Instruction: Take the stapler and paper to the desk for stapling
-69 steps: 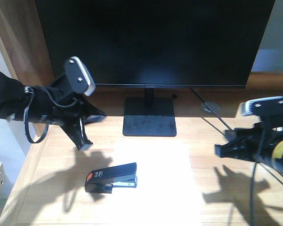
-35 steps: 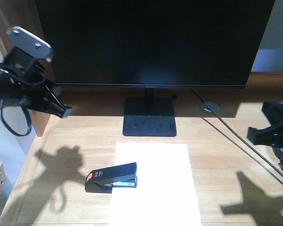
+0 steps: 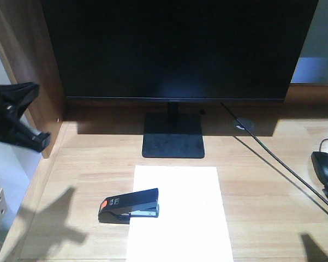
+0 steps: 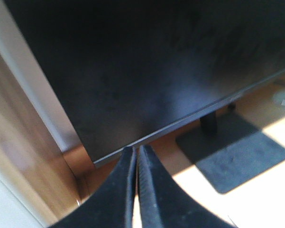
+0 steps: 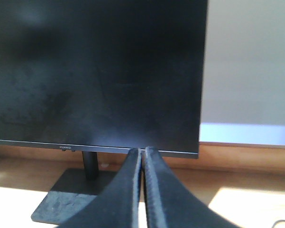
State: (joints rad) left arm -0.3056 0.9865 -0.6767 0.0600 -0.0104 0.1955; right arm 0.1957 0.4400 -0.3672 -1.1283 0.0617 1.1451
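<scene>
Your stapler (image 3: 129, 205) lies on the table (image 3: 262, 207) at lower centre of the front view, orange-red end toward the left, its right half resting on the left edge of the paper (image 3: 180, 213). The paper sits squarely in front of the monitor stand (image 3: 172, 134), with the monitor (image 3: 180, 49) filling the top of the frame. Both task things look placed, so the step in hand reads as clearing the arms away.

Your left gripper (image 4: 136, 190) has its jaws clenched together with nothing between them; in the front view only a dark part of that arm shows at the left edge, beside the brown side panel (image 3: 35, 71). Your right gripper (image 5: 142, 190) is likewise pinched shut and empty, pointing at the monitor's lower edge; it does not appear in the front view.

To finish well, carry each arm outward and up, well apart from the paper, so no link brushes the sheet or nudges the stapler off it. On the right, mind the black mouse (image 3: 324, 162) at the frame's edge and the cable (image 3: 273, 164) running diagonally across the table. On the left, keep the arm off the side panel.
</scene>
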